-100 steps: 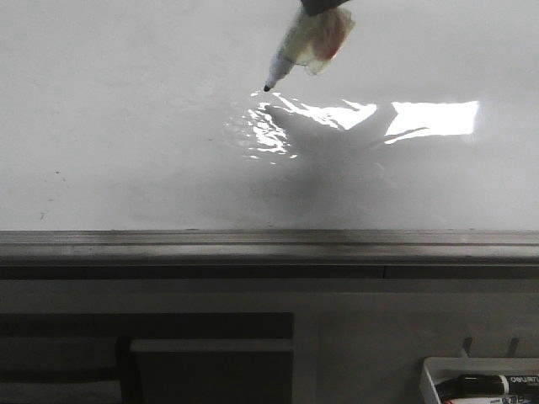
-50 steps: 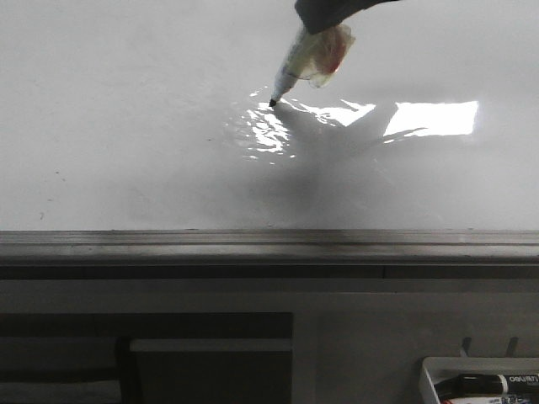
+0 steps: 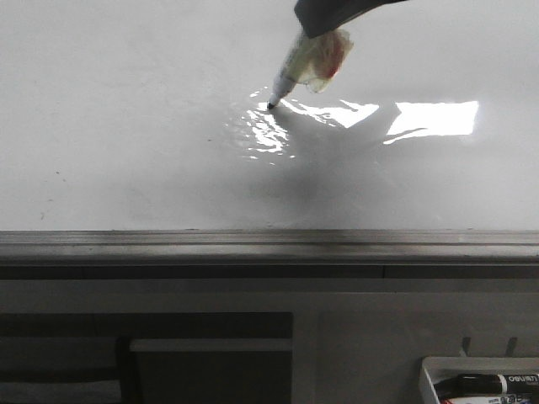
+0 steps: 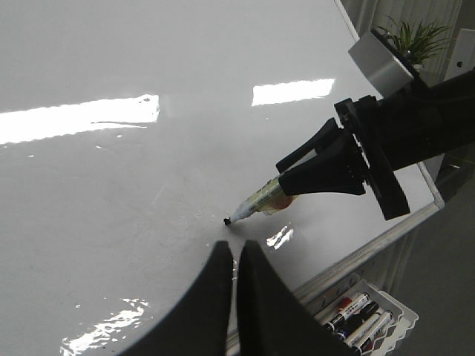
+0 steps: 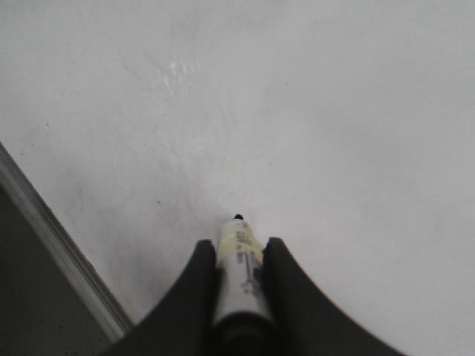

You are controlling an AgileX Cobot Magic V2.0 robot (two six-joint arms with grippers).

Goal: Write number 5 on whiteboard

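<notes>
From the front, the marker (image 3: 290, 71) slants down out of the right gripper (image 3: 324, 17), whose dark body just shows at the top edge. A second ago its black tip hung clear above the glare patch; half a second ago it had come down to the whiteboard (image 3: 126, 126), and now it sits at nearly the same spot, seemingly touching the glossy surface beside the bright reflection. No ink line shows anywhere, so the number 5 has not been started; I judge this the moment of first contact, with the slanted top stroke to come. Below the grey edge rail (image 3: 269, 244), a white tray (image 3: 431, 374) holds spare markers.

In the left wrist view, the left gripper (image 4: 234, 259) hovers with its fingers all but closed on nothing, near the board. Beyond them the right arm (image 4: 401, 141) presses the marker tip (image 4: 227, 221) to the whiteboard, again with no stroke visible. A potted plant (image 4: 415, 37) stands behind.

In the right wrist view, the two dark fingers (image 5: 200, 282) are clamped on the marker barrel, tip (image 5: 238, 217) forward against the bare white board, the rail off to one side.
</notes>
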